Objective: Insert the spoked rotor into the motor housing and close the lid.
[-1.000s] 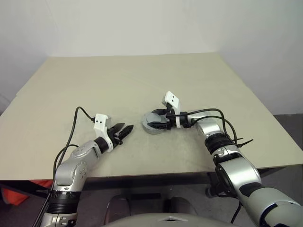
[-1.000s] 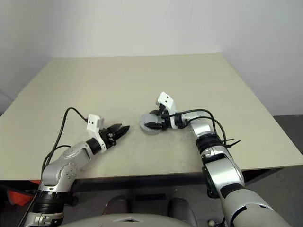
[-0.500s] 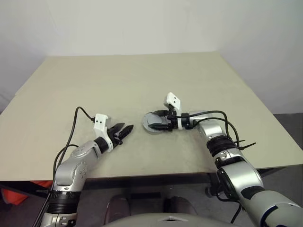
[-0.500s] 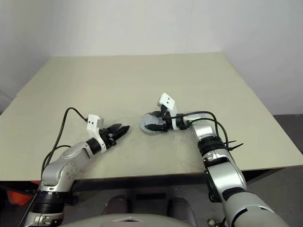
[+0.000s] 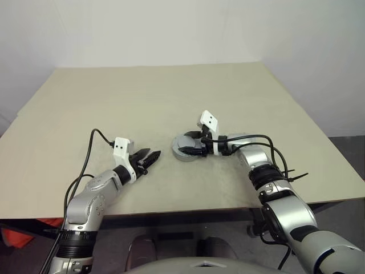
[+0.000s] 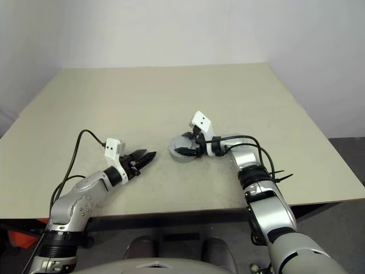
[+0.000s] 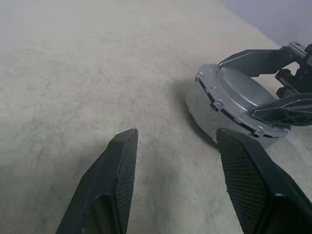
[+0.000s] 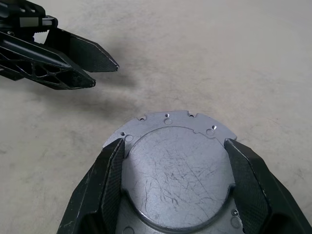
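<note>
Right wrist view is showing the right tool [image 8: 173,187] spread wide, its two fingers [image 8: 105,183] sitting on either side of the lid [image 8: 178,165], which is lying on the housing [image 7: 204,114] near the middle of the counter [image 5: 171,97]. Whether it is actually squeezing the lid, cannot tell. Left tool [image 5: 151,155] is hovering just beside, partly open, holding nothing.
</note>
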Action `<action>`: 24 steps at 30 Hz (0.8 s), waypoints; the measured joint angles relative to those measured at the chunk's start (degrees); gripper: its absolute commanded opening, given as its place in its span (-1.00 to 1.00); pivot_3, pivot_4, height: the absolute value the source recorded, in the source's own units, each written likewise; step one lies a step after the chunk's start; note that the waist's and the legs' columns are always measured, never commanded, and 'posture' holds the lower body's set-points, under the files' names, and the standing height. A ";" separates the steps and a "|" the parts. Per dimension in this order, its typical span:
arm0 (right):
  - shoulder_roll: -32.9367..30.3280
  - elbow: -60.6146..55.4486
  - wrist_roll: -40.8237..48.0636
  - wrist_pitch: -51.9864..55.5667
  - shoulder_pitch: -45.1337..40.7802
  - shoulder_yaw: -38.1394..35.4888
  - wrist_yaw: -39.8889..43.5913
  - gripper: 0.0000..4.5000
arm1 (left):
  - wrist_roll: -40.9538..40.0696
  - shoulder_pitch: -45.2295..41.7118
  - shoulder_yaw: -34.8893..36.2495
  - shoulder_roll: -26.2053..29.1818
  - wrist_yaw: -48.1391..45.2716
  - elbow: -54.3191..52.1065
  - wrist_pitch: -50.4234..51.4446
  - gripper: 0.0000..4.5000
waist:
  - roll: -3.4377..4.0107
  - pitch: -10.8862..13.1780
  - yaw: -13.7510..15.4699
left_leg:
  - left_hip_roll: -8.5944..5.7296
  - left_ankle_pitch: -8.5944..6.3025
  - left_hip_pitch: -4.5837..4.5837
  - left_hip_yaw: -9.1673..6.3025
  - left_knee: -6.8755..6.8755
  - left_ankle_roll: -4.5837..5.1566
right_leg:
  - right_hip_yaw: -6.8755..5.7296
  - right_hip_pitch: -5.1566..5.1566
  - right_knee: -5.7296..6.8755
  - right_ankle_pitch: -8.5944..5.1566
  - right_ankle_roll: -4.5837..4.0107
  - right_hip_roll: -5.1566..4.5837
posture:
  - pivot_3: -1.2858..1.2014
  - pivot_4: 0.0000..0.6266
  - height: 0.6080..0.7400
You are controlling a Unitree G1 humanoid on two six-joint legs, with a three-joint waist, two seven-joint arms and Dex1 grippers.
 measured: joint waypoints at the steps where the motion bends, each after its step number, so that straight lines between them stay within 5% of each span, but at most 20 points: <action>1: 0.00 0.01 0.00 -0.01 0.00 0.00 0.00 0.39 | 0.00 0.00 0.00 0.00 0.00 0.00 0.00 0.21 | 0.00 0.00 0.00 | 0.00 0.00 0.00 0.00 0.00 0.00 | 0.00 0.00 0.00 0.00 0.00 0.00 | 0.03 -1.00 1.00; 24: 0.04 5.21 -2.61 -3.91 -2.12 1.69 -3.64 0.39 | 0.06 0.08 -0.06 -0.08 0.29 -0.03 0.00 0.21 | 0.00 0.00 0.05 | -0.01 0.05 0.42 0.00 0.00 -0.08 | 0.03 0.54 0.02 -0.23 0.41 -0.03 | 0.03 -1.00 1.00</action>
